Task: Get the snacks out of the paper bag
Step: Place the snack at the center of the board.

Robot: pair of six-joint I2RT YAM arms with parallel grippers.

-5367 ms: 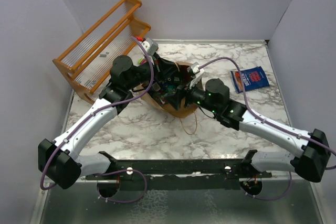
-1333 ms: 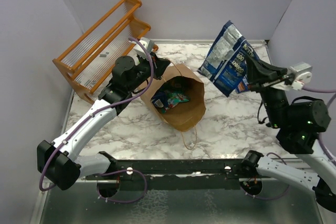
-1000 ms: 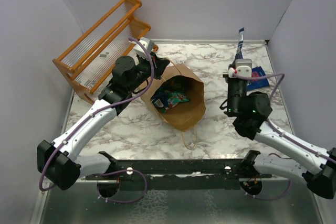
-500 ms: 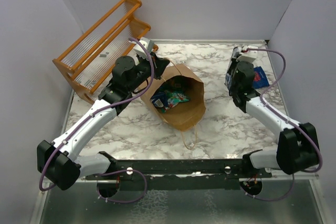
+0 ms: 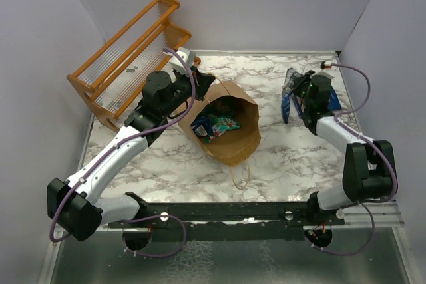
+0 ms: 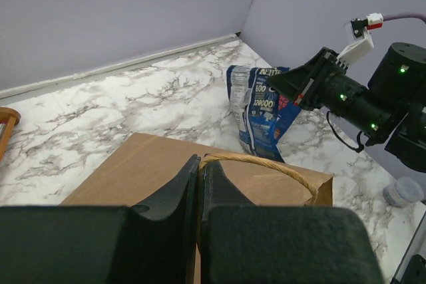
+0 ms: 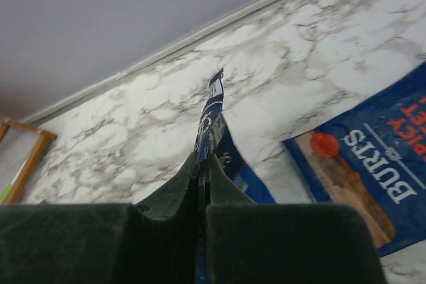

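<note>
The brown paper bag [image 5: 233,141] lies on its side on the marble table, mouth toward the front. Green and other coloured snack packets [image 5: 216,124] show inside it. My left gripper [image 5: 203,83] is shut on the bag's twisted handle [image 6: 266,164]. Over the table's right side my right gripper [image 5: 297,91] is shut on a dark blue snack packet [image 5: 288,98], pinched edge-on between the jaws [image 7: 212,114]. That blue packet [image 6: 259,108] also shows in the left wrist view. Another blue packet [image 5: 329,101] lies flat beside it [image 7: 373,164].
An orange wooden rack [image 5: 126,58] stands at the back left. Pale grey walls close in the table at the back and on both sides. A small grey round object [image 6: 404,191] sits at the right edge of the left wrist view.
My right arm has swung the dark blue packet down from high in the air toward the table on the right, next to the flat blue packet. The left arm and bag stayed put.
</note>
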